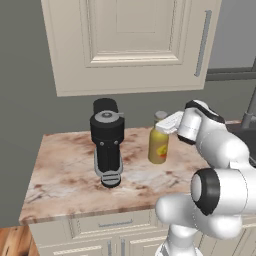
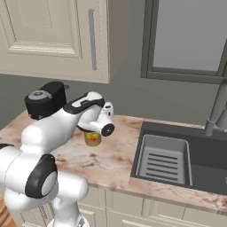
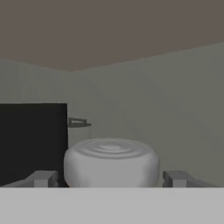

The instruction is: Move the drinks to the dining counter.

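Jaws (image 3: pixel 111 177) open wide either side of the grey cap of the yellow bottle (image 1: pixel 158 144) at centre-right of the left base view on the bench (image 1: pixel 60 170), holding nothing; closing this high risks slipping off and tipping it toward the coffee machine (image 1: pixel 107 142).

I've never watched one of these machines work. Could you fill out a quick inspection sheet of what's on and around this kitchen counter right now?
Surface: brown-and-cream marble-patterned countertop over cream drawers.
Job's things: one small mustard-yellow bottle with a grey cap stands upright on it; whether a second is there cannot be told.
Clutter: black coffee machine left of the bottle.
Grippers: two-finger gripper is level with the bottle's cap, one fingertip on each side, apart from it.
Cables: nothing seen.
Surroundings: dark sink, cream wall cabinet, grey wall.
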